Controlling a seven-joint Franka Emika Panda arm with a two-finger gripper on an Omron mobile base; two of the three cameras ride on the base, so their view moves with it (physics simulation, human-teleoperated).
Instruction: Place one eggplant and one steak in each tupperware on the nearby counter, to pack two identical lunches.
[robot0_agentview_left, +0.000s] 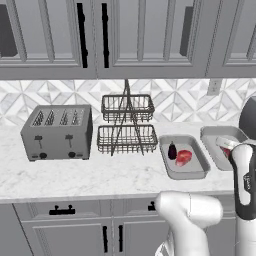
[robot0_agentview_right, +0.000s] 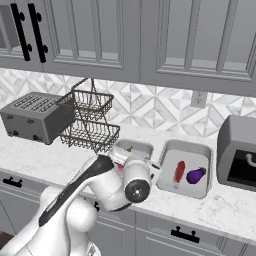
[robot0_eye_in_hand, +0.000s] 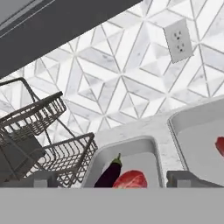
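both grey trays are sitting on the white surface (robot0_agentview_left: 75, 175), right of the wire basket stand (robot0_agentview_left: 127, 125) and the toaster (robot0_agentview_left: 57, 131). the left tray (robot0_agentview_left: 197, 172) is holding one eggplant (robot0_agentview_left: 172, 150) and one steak (robot0_agentview_left: 183, 157) side by side. the right tray (robot0_agentview_right: 169, 150) is holding a steak (robot0_agentview_right: 179, 171) and an eggplant (robot0_agentview_right: 196, 175) too. so, as i judge it, the packing is looking finished and no piece is waiting outside a tray. the fingers (robot0_eye_in_hand: 189, 179) are hanging above the near edge of the left tray, spread apart and holding nothing. the next move is probably only calling for lifting the arm away without touching a tray rim.
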